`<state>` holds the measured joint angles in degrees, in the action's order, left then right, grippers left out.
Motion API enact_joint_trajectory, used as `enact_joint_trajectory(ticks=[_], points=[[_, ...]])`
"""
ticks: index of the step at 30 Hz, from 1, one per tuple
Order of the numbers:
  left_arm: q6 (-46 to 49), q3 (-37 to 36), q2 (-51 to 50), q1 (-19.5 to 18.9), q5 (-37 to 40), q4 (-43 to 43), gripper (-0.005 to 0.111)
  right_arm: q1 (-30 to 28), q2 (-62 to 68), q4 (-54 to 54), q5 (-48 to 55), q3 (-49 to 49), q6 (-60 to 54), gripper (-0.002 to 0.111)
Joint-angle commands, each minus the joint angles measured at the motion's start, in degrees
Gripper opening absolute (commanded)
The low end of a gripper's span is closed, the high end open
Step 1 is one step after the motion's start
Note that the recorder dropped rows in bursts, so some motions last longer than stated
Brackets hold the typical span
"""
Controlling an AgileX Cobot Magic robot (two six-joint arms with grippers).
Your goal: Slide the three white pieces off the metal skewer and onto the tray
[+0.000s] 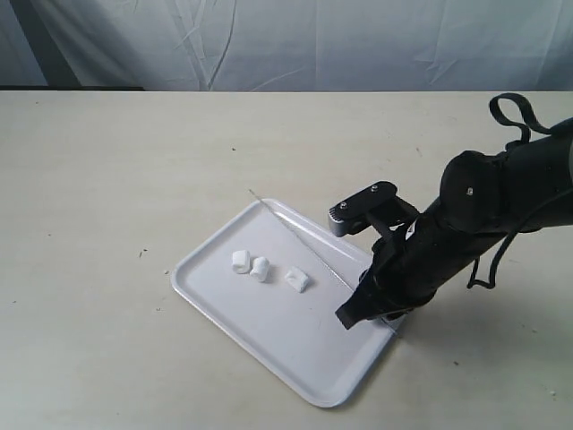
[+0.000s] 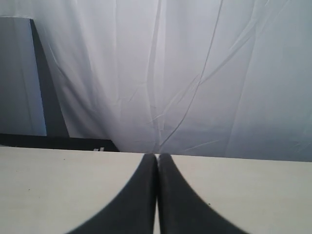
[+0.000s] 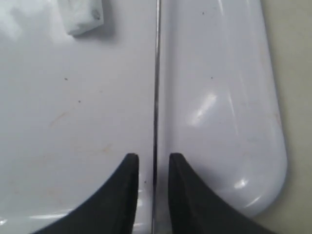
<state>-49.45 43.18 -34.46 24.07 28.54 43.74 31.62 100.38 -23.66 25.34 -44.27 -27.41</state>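
- Contents of tray (image 1: 286,345): the three white pieces (image 1: 260,269) are found loose on the tray floor, toward its left half; two lie just beside each other and the third is set slightly apart, nearer the tray's middle.
- None of the pieces is seen threaded on the metal skewer (image 1: 309,245); all three lie clear of it, on the tray's near side of the rod.
- The skewer is laid slantwise across the tray, from the far corner to over the right short side. Its tip is seen projecting past the tray's far corner over the table (image 1: 107,161).
- The right gripper (image 3: 153,158) is positioned low over the tray's right end. Its jaws are observed apart, with the skewer running through the gap between them; no clamping on the rod is seen.
- In the right wrist view, one white piece (image 3: 80,17) is noted on the tray floor, well apart from the fingertips and to one side of the skewer.
- The left gripper (image 2: 157,158) is held away from the tray, over bare table, with its jaws pressed together and nothing between them.
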Motion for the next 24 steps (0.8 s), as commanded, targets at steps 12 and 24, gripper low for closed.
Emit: enact_joint_trajectory(ticks=[12, 24], points=[[14.42, -3.69, 18.03, -0.03, 16.25, -12.29, 0.000, -0.13, -2.45, -0.88, -14.95, 0.01, -0.49, 0.023], [17.39, -14.19, 24.93, -0.03, 19.00, -9.66, 0.000, -0.13, -20.48, 4.12, -30.92, 0.01, -1.12, 0.023]])
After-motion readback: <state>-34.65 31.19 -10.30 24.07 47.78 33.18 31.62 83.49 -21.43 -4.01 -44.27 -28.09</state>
